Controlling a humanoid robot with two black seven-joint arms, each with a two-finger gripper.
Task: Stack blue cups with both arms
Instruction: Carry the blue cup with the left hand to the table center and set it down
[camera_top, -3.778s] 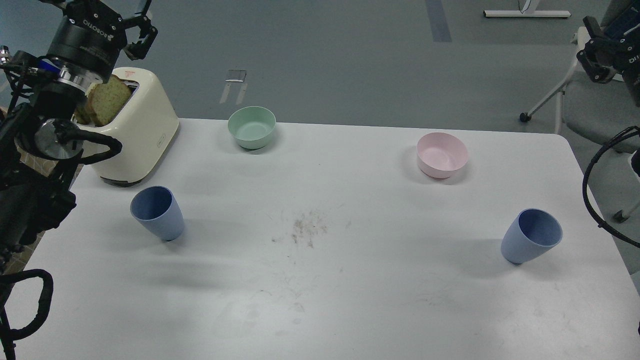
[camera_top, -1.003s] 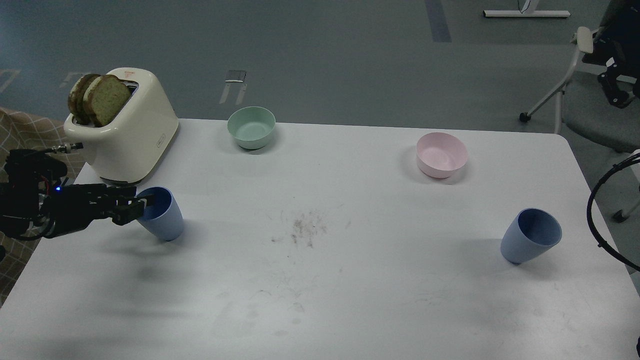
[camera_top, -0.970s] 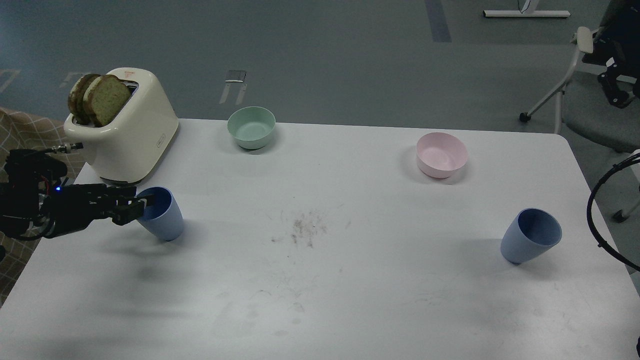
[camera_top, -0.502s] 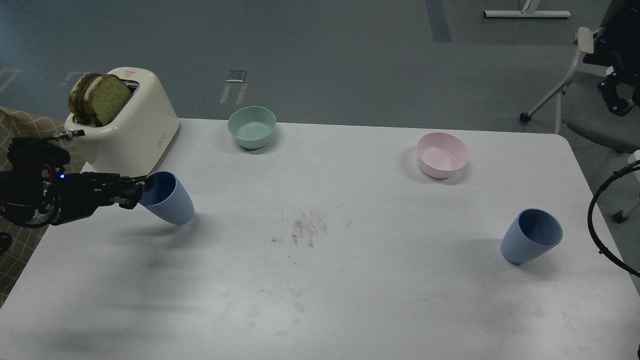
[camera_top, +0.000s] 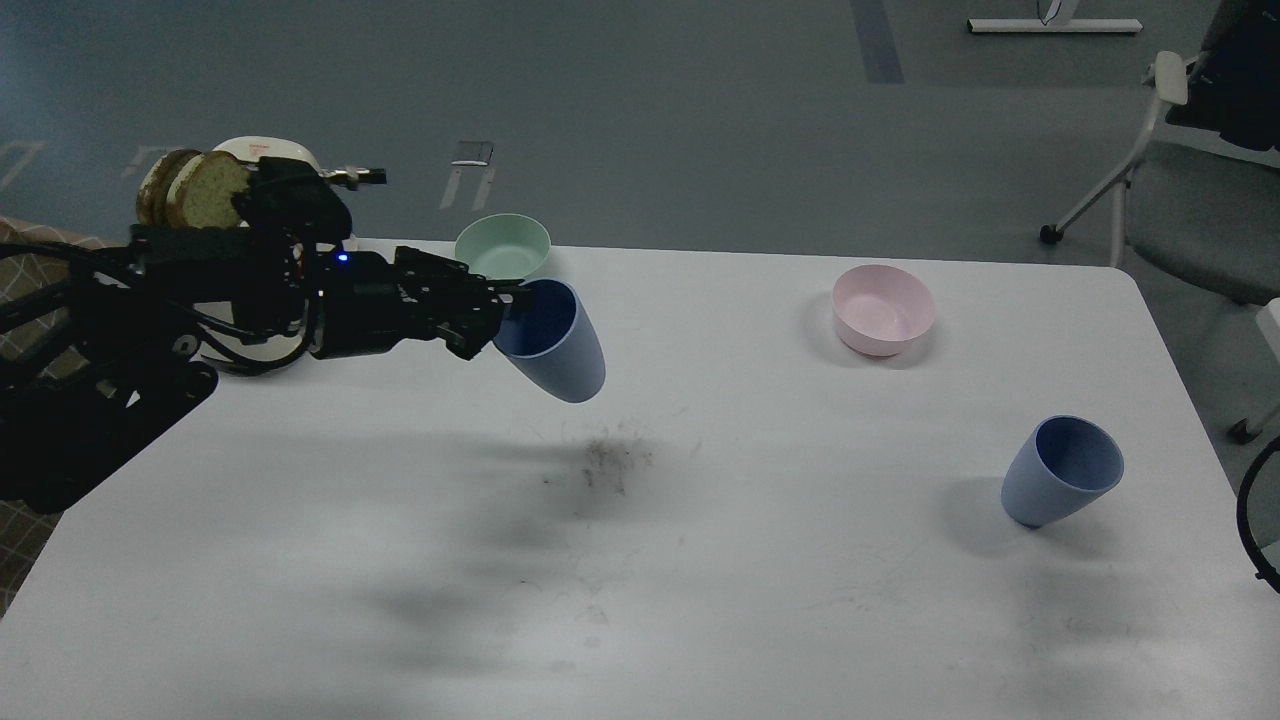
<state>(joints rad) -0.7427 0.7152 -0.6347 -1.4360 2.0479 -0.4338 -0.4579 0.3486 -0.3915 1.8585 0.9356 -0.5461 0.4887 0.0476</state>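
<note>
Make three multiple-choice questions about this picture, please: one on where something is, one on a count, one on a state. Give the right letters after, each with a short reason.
1. Where does the pink bowl stand?
A. on the far right part of the table
B. beside the toaster
C. on the floor

2. How many blue cups are in view?
A. one
B. two
C. four

3. In what state is the cup at the left gripper?
A. standing on the table
B. lifted and tilted
C. set inside the other cup

Answers:
1. A: the bowl sits on the white table, far side, to the right, away from the toaster.
2. B: one held cup and one standing cup.
3. B: the jaws pinch its rim, it leans above the table and its shadow lies below it.
</note>
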